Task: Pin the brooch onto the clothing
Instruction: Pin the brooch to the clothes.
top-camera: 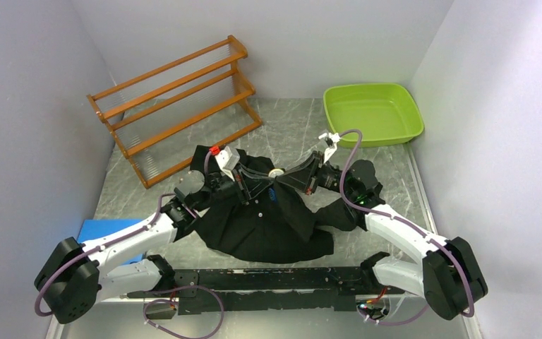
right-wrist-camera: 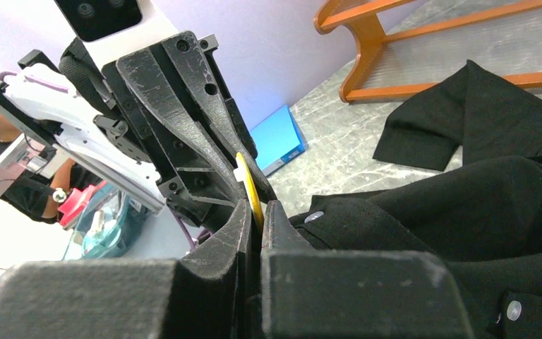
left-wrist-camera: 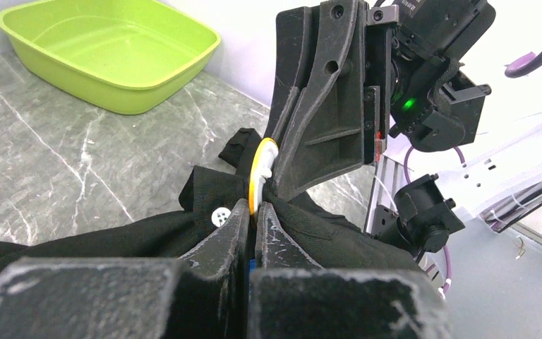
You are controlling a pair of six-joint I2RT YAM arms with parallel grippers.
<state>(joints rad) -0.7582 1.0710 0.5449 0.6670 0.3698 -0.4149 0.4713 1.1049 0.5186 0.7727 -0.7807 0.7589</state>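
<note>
The shirt [top-camera: 268, 229] lies on the table [top-camera: 289, 120], the rack [top-camera: 176, 106] behind it to the left, the tub [top-camera: 374, 113] behind to the right. My left pincer [left-wrist-camera: 255, 209] and right pincer [right-wrist-camera: 256, 207] meet above it, the brooch [left-wrist-camera: 261, 169] between them.

No readable text, label, brand, number or sign anywhere.

Overhead overview; opposed wrist close-ups sharing brooch [left-wrist-camera: 261, 168]
</note>
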